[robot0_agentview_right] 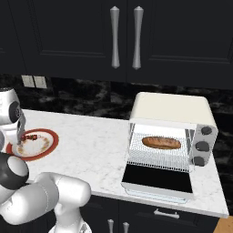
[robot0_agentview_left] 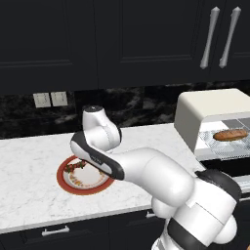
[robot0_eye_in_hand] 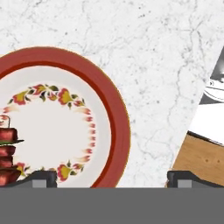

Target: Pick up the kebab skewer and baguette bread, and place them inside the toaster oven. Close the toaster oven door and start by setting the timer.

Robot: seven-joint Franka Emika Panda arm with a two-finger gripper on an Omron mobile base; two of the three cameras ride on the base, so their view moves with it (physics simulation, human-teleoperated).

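The kebab skewer [robot0_agentview_right: 31, 137] lies on a red-rimmed plate [robot0_agentview_right: 52, 139] at the left of the marble counter; its red and green chunks show at the plate's left in the hand view [robot0_eye_in_hand: 8, 153]. My gripper [robot0_agentview_right: 20, 131] hangs open just above the plate, beside the skewer, holding nothing; its fingertips [robot0_eye_in_hand: 43, 178] straddle the plate's rim [robot0_eye_in_hand: 118, 127]. The baguette bread [robot0_agentview_right: 161, 143] rests on the wire rack inside the cream toaster oven [robot0_agentview_right: 170, 107]. The toaster oven door [robot0_agentview_right: 157, 178] lies folded down, open. From the left base camera, the skewer [robot0_agentview_left: 74, 167] and baguette [robot0_agentview_left: 230, 135] both show.
Black wall cabinets with silver handles [robot0_agentview_right: 114, 36] hang above the counter. Two outlets [robot0_agentview_left: 51, 99] sit on the dark backsplash. The oven's knobs [robot0_agentview_right: 202, 146] are on its right side. The counter's front edge and wooden floor [robot0_eye_in_hand: 197, 159] lie right of the plate.
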